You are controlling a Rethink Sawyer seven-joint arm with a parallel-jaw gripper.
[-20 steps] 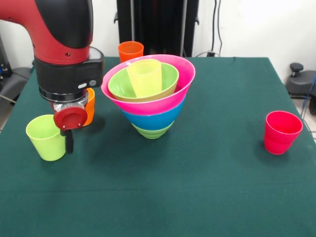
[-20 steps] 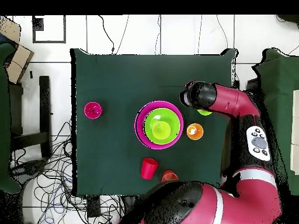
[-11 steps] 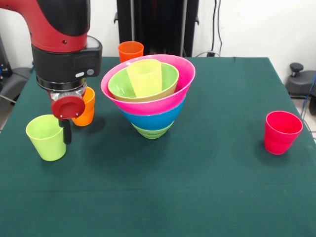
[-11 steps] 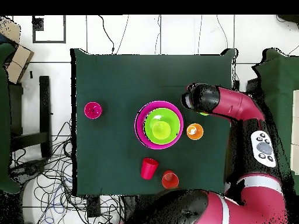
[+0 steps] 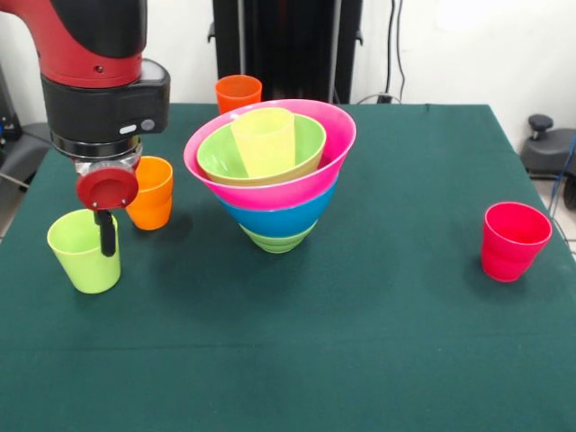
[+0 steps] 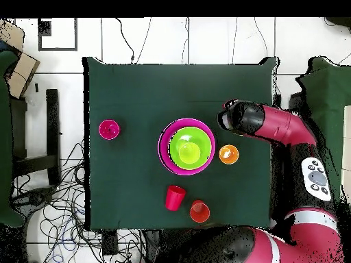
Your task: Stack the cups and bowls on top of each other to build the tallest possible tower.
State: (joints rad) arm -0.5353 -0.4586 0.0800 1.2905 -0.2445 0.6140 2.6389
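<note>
The tower (image 5: 274,180) stands mid-table: a small light green bowl, then blue, pink and a large light green bowl (image 5: 216,153), with a pale yellow cup (image 5: 264,139) inside. From above the tower (image 6: 186,146) shows as nested rings. My gripper (image 5: 107,241) hangs at the right rim of an upright lime green cup (image 5: 81,252); in the overhead view the arm's head (image 6: 236,116) hides that cup. An orange cup (image 5: 150,192) stands just right of the gripper and also shows from above (image 6: 229,154).
A second orange cup (image 5: 238,92) stands at the far edge behind the tower. A pinkish-red cup (image 5: 513,239) sits alone at the right. The overhead view also shows a red cup (image 6: 175,197) beside the far orange cup (image 6: 199,211).
The arm has shifted left and risen a little in the front view, uncovering the near orange cup. No cup or bowl has moved.
</note>
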